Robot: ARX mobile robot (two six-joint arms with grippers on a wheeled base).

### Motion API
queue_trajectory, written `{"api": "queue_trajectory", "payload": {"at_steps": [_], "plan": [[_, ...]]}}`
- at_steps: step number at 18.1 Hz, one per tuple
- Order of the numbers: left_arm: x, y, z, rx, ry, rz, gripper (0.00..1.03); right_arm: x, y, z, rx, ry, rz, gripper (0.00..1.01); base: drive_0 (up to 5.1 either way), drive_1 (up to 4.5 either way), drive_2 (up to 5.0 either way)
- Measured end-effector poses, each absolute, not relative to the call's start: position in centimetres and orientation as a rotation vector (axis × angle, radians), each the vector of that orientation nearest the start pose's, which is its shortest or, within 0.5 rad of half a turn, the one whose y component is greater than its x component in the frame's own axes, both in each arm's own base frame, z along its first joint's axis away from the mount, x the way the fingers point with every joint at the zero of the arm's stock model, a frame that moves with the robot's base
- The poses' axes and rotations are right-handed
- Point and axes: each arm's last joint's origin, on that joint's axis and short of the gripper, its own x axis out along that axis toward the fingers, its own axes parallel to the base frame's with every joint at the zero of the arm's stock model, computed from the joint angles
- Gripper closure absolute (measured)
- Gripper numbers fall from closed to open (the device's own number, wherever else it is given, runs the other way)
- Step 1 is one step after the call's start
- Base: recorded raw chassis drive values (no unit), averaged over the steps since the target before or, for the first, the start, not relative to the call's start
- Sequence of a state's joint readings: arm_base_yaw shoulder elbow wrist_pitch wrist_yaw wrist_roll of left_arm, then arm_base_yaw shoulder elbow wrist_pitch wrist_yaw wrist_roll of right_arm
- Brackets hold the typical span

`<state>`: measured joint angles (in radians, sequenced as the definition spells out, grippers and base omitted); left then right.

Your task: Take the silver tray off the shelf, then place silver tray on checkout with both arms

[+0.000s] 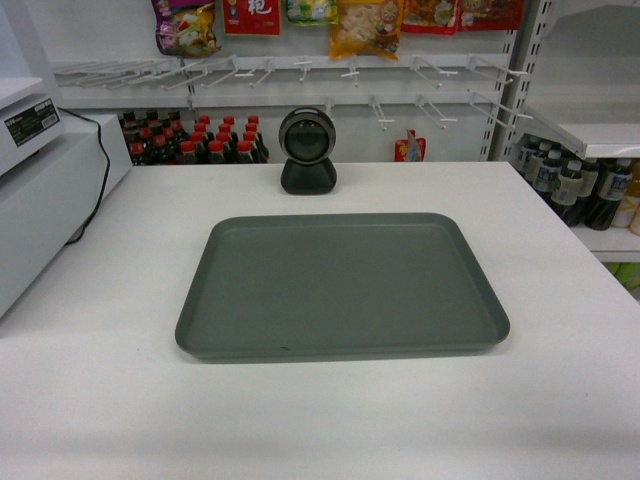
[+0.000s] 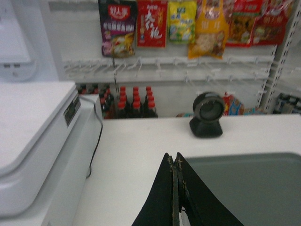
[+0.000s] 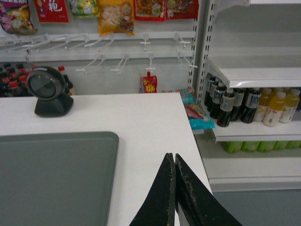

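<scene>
Bright, even overhead light is washing the checkout (image 1: pixel 560 300) nearly to pure white, leaving only a thin soft shadow under the silver tray (image 1: pixel 340 285) along its near edge. The head view is staying fairly sharp. Both wrist views are looking softer, with the far hanging snack packets (image 2: pixel 188 23) blurring slightly.

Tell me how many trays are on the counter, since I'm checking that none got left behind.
1. The silver tray lies flat mid-checkout, in front of the black scanner. Its left and right ends show in the wrist views. Nothing seems hidden.
</scene>
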<state>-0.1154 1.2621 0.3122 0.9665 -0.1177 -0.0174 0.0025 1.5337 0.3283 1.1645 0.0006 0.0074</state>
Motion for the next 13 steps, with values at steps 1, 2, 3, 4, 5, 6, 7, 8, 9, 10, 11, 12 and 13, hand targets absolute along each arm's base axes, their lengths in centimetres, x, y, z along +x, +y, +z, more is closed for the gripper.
{"api": "queue_trajectory", "payload": {"at_steps": [1,2,3,4,5,6,7,8,9,10,11,12,13], "plan": [[22.0,-2.1,18.4,-0.015,0.018,0.002,1.02,24.3,0.0,15.6,0.007,0.042,-0.001,0.98,0.0,0.0,0.0],[21.1,-1.7,17.6,-0.013,0.047,0.007,1.02,23.4,0.0,16.1,0.007,0.018,0.0,0.98,0.0,0.0,0.0],[20.1,-1.5,17.8,-0.016,0.02,0.007,1.02,22.2,0.0,16.5,0.007,-0.004,0.001,0.98,0.0,0.0,0.0],[19.4,-1.3,18.2,-0.018,-0.007,0.003,1.02,21.3,0.0,16.3,0.007,0.005,0.0,0.98,0.0,0.0,0.0],[19.1,-1.2,18.2,-0.018,-0.01,0.003,1.02,20.7,0.0,16.1,0.007,0.017,0.0,0.98,0.0,0.0,0.0],[18.3,-0.8,17.7,-0.017,0.008,-0.016,1.02,19.9,0.0,16.0,0.007,0.026,0.0,0.98,0.0,0.0,0.0],[17.6,0.0,17.2,-0.017,0.028,0.004,1.02,19.1,0.0,16.1,0.007,0.021,0.0,0.98,0.0,0.0,0.0],[17.2,0.1,17.1,-0.017,0.024,0.019,1.02,18.6,0.0,16.2,0.007,0.015,0.0,0.98,0.0,0.0,0.0],[16.8,0.1,17.1,-0.017,-0.019,0.01,1.02,18.2,0.0,16.3,0.007,0.014,0.0,0.98,0.0,0.0,0.0],[16.2,0.0,16.3,-0.017,0.016,0.0,1.02,17.3,0.0,16.2,0.007,0.015,0.0,0.98,0.0,0.0,0.0],[15.7,0.0,15.8,-0.017,0.043,0.0,1.02,16.9,0.0,16.2,0.007,0.018,-0.002,0.98,0.0,0.0,0.0],[15.2,0.0,16.1,-0.017,0.026,0.0,1.02,16.2,0.0,16.1,0.007,0.022,-0.001,0.98,0.0,0.0,0.0],[14.9,0.0,16.5,-0.017,0.004,0.0,1.02,15.8,0.0,16.2,0.007,0.015,0.0,0.98,0.0,0.0,0.0]]}}
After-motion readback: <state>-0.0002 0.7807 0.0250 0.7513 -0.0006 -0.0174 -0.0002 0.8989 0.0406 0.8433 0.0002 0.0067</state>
